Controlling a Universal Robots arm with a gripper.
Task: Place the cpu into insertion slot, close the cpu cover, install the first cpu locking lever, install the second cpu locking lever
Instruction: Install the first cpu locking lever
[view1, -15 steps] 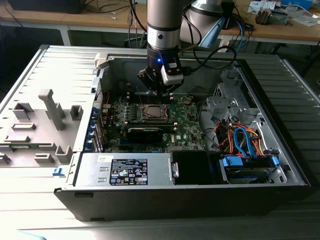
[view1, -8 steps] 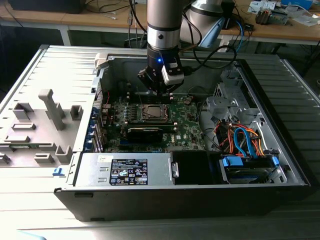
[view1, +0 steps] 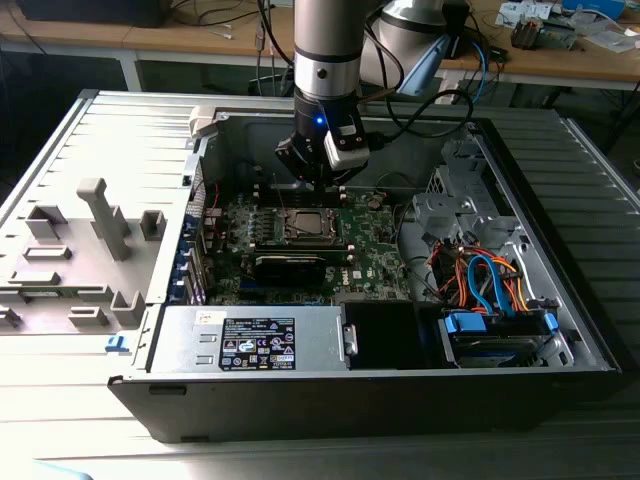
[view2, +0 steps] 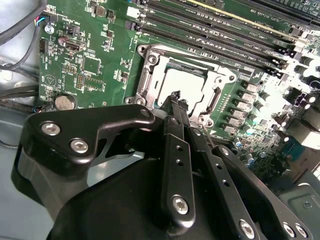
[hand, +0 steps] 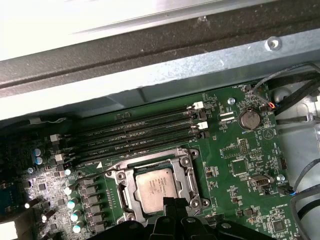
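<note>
The gripper (view2: 176, 102) fingertips are pressed together, holding nothing, poised just above the near edge of the cpu (hand: 159, 186), which lies in the insertion slot (view2: 186, 89) under the lowered cpu cover (hand: 150, 167); the levers are hard to make out. The arm (view1: 326, 60) hangs vertically above the motherboard (view1: 375, 245).

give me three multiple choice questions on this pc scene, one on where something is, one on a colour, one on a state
1. Where does the gripper hang?
A. above the cpu cover
B. over the drive bay
C. outside the case

2. What colour is the circuit board?
A. red
B. green
C. white

3. How does the cpu lie?
A. held in the gripper
B. loose on the table
C. seated in the insertion slot under the closed cover

Answers: 1 A, the exterior view shows it right over the socket. 2 B, green in both wrist views. 3 C, its metal top shows through the frame's window.
</note>
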